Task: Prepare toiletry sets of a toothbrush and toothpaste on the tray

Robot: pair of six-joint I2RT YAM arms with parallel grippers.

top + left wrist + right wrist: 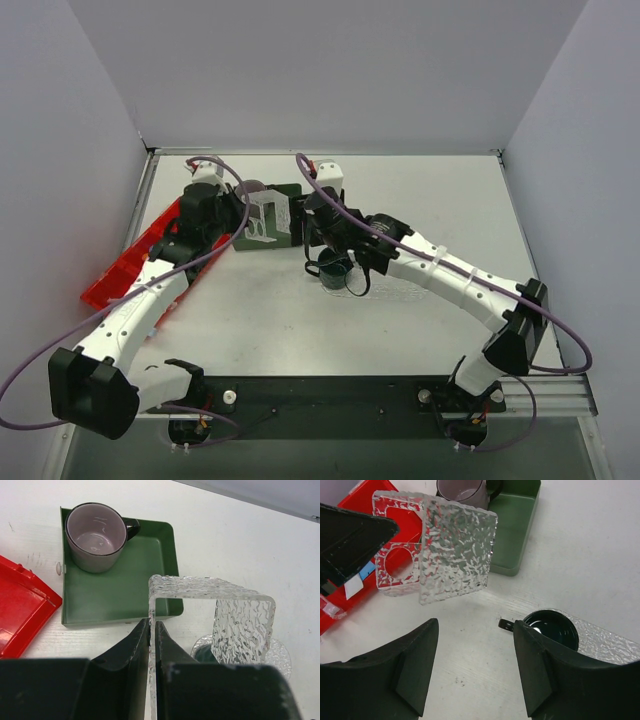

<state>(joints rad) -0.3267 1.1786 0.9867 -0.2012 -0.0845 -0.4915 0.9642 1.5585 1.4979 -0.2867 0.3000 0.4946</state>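
Left tool clamped on a clear rack, right tool wide open and empty.
My left tool (152, 626) pinches one wall of the textured clear rack (242, 620) beside the green box (125, 587); the rack seems to be off the tabletop (250, 545), hard to confirm. My right tool (476, 625) hovers near the tray (612, 642), which lies flat under a dark cup (551, 626).

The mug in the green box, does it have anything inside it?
No, the mug standing in the green box shows only its bare, empty inside.
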